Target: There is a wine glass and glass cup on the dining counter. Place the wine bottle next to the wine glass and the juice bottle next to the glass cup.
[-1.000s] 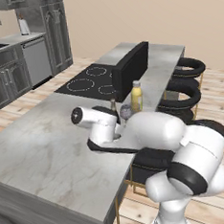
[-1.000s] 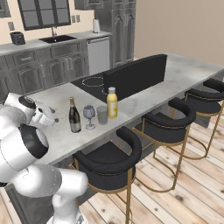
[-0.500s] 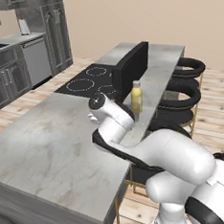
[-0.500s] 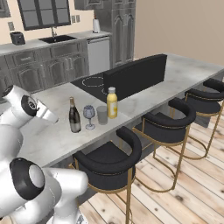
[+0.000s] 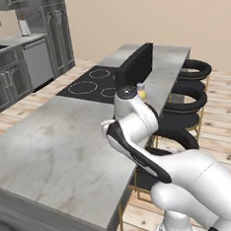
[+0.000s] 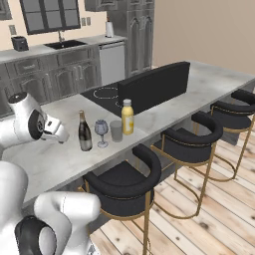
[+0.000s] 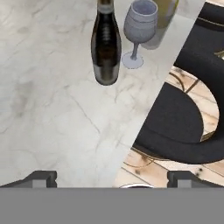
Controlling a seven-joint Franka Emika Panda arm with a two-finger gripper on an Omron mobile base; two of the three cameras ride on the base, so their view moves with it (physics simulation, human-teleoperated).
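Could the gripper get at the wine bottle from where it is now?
Probably yes: the gripper is open, the wine bottle stands ahead of it, and bare dining counter lies between.

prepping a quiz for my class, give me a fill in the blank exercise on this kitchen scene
1. The wine bottle stands next to the stemmed ____.
2. The juice bottle is coloured ____.
3. The glass cup stands between the wine glass and the ____ bottle.
4. The gripper has its jaws ____.

Missing words: wine glass; yellow; juice; open
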